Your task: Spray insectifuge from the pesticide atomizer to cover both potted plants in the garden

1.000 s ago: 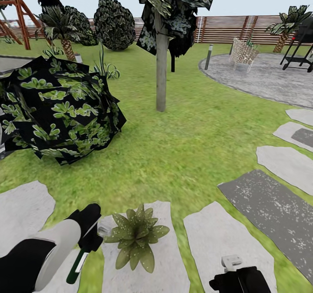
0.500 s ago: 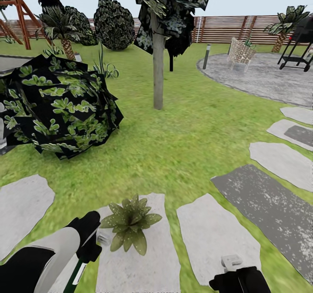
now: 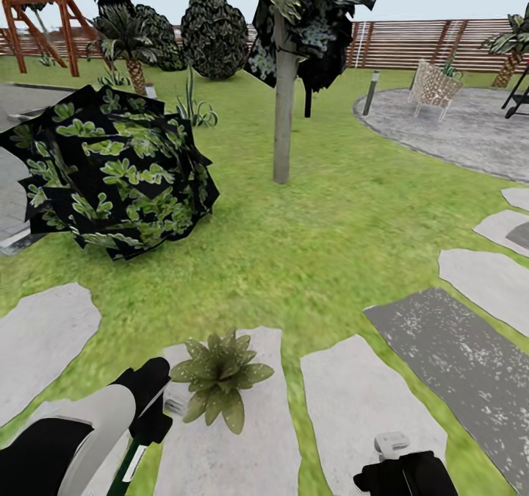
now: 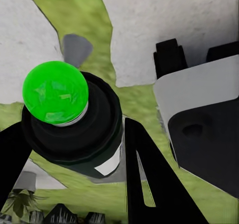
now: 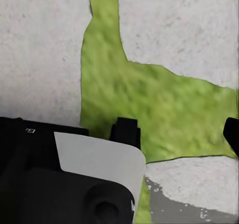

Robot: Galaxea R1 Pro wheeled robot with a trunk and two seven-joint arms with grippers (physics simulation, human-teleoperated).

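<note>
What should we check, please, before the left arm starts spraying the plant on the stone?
1. Atomizer held in left gripper: ok, fingers close on it in the left wrist view.
2. Spray head near the plant: ok, just beside its leaves.
3. Nozzle aimed at the plant: cannot tell.
4. Plant unobstructed on its stone: ok.
5. Right gripper clear of the plant: ok, low and well aside.
6. Second plant located: cannot tell.

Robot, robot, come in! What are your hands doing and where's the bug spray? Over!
Left gripper shut on the pesticide atomizer, spray head beside the potted plant on its stepping stone. Right gripper low, state unclear. Nothing between nozzle and plant.
</note>
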